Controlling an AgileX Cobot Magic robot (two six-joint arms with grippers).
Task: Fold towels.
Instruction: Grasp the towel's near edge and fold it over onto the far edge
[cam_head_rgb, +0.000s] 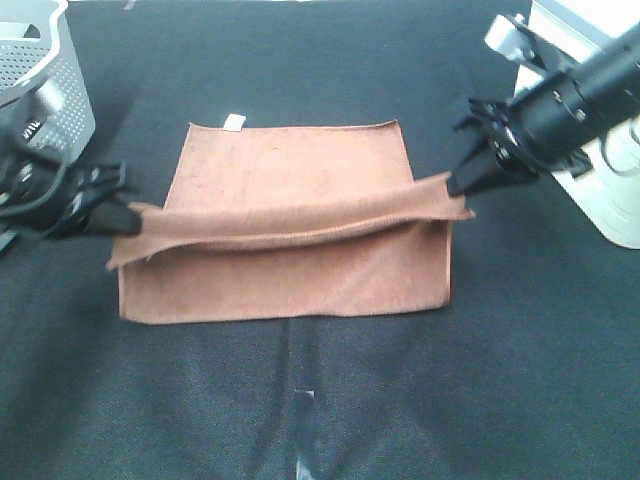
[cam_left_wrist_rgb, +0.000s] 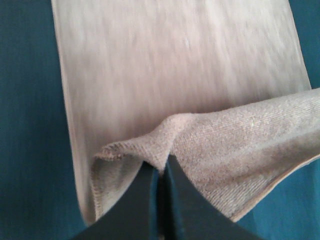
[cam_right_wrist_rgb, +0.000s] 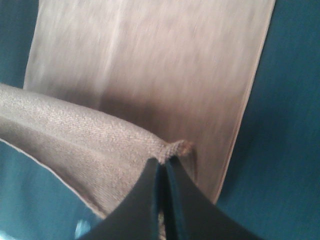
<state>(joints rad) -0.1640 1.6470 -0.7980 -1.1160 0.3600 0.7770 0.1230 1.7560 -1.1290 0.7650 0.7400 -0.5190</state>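
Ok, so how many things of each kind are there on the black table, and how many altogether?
Brown towel: 1
Robot claws: 2, the left claw and the right claw, each pinching a corner of it
Grey basket: 1
White container: 1
Total: 5

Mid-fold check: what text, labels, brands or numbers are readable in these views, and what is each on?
None readable.
White tag on the far edge of the towel: too small to show any print.
Grey basket and white object at the right edge: no lettering visible.
Both wrist views: no text.
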